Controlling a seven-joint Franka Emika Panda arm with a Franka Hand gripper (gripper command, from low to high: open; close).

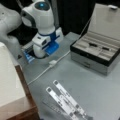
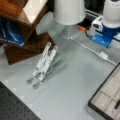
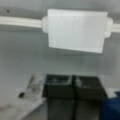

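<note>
My gripper (image 3: 72, 86) shows at the bottom of the wrist view, its two black fingers (image 3: 58, 87) pressed together with nothing between them. Just beyond them a white inline box (image 3: 75, 31) on a white cable lies on the grey table. In both front views the white and blue hand (image 1: 43, 53) (image 2: 101, 41) hangs low over the table, close to that cable box (image 1: 52, 62) (image 2: 103, 55) but apart from it.
An open grey jewellery case (image 1: 87, 61) (image 2: 106, 100) stands at a front view's right. A folding metal stand (image 1: 65, 100) (image 2: 42, 65) lies on the table. A wooden shelf (image 1: 21, 82) (image 2: 23, 48), a white lamp (image 2: 68, 11) and a black perforated mat (image 2: 12, 107) border the area.
</note>
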